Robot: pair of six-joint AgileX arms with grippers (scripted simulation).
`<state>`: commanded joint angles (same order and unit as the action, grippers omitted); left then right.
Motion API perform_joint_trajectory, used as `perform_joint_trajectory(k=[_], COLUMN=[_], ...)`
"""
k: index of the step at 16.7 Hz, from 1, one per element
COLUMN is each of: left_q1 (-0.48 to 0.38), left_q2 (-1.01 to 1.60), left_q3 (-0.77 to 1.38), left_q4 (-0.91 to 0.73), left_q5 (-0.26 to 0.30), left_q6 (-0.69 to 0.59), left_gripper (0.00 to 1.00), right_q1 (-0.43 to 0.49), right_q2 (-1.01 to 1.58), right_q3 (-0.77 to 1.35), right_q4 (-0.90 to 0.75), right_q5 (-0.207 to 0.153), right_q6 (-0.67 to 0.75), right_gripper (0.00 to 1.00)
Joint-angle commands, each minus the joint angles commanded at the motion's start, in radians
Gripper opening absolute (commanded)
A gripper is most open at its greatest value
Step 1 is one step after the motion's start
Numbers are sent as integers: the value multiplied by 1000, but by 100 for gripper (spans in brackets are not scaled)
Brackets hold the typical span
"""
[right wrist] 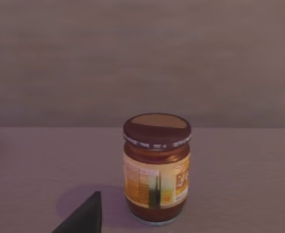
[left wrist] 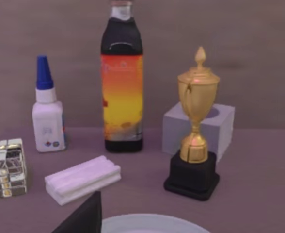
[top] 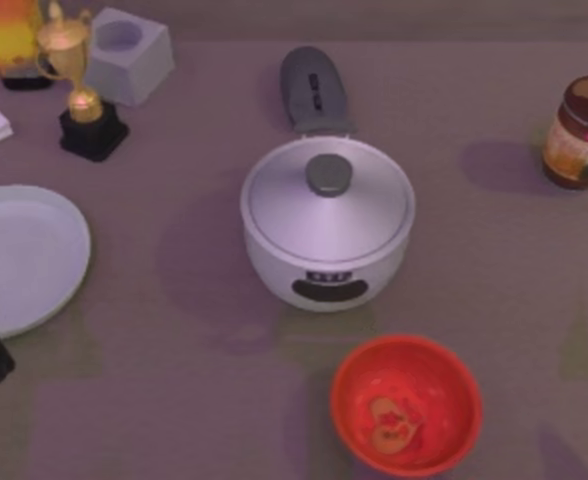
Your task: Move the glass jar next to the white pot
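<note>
While the glass jar stands upright, well apart from the white pot, neither arm's finger state can be told.

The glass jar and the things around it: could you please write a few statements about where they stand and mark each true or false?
1. The glass jar stands upright near the table's right edge, apart from the white pot. True.
2. The pot's lid is off and lies beside it. False: the lid sits on the pot, knob up.
3. A claw is shut around the jar. False: nothing touches the jar, and no claw's fingers can be made out in any view.
4. The red bowl stands nearer the camera than the pot. True.
5. The gold trophy stands at the table's right. False: it stands at the far left, beside a grey block.
</note>
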<state>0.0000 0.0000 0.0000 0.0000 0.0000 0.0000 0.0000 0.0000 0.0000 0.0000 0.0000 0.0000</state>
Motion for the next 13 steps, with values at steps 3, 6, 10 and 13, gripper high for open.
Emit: perform_joint_trajectory(k=[3, 6, 10, 13], left_q1=[0, 0, 0, 0], left_q2=[0, 0, 0, 0], left_q3=[0, 0, 0, 0], left_q4=[0, 0, 0, 0], left_q5=[0, 0, 0, 0], left_q6=[0, 0, 0, 0], left_gripper=[100, 100, 100, 100], right_q1=[1, 3, 0, -5], right_q2=[10, 102, 372, 676], right_q3=[9, 90, 339, 627], right_q4=[-9, -84, -266, -427], right_q5=[-1, -8, -19, -28], right_q6=[-3, -26, -88, -150], right_gripper=[100, 100, 100, 100])
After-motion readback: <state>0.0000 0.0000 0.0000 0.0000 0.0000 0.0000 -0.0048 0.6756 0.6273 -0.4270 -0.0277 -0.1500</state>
